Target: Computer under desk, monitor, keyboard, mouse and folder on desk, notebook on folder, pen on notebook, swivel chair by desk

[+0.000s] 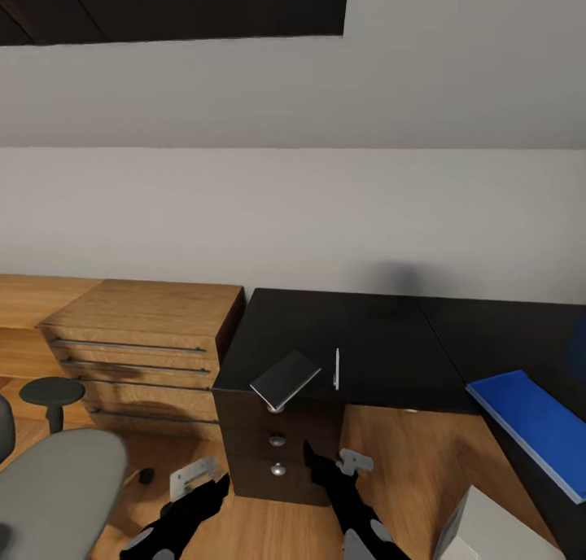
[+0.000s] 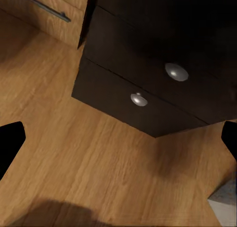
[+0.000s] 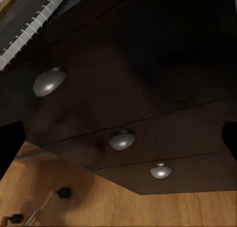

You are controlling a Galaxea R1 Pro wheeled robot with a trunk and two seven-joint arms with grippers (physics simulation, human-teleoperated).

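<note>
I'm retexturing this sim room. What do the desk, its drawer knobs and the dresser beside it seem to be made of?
The desk looks like near-black painted or laminated wood, matte, with no visible grain. Its drawer knobs look like brushed metal: grey, with soft highlights. The dresser looks like light oak, possibly veneer, showing clear grain, with slim metallic bar handles.

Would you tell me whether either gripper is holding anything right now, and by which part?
Nothing is held: the left gripper and right gripper are both open and empty.
</note>
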